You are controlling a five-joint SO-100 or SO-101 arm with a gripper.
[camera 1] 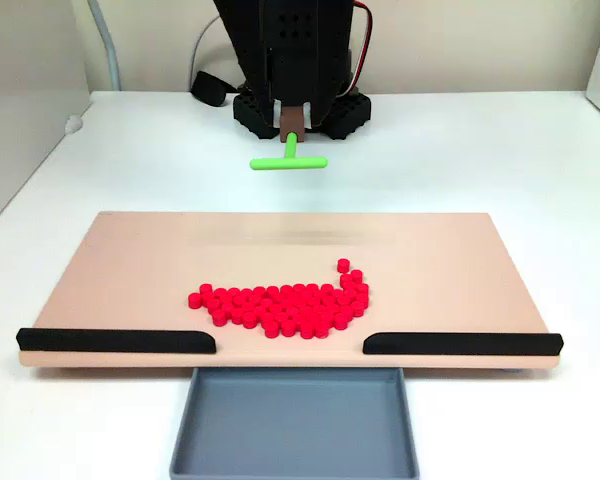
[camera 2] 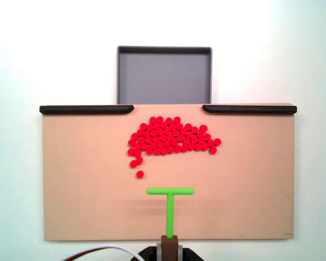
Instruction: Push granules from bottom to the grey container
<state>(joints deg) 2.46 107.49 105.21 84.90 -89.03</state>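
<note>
Granules [camera 2: 171,135]: you've got a bright red bead cluster on the board [camera 2: 76,179], near the tray [camera 2: 164,76], which holds nothing. Fingers' state: cannot tell.

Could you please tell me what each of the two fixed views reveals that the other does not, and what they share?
In a fixed view, the arm's black body rises behind the tan board, and the green pusher hangs clear above it. In a fixed view, the pusher sits short of the granules, with one stray bead apart from the cluster. Both show the granules before the gap between the black strips, and the grey container empty.
</note>
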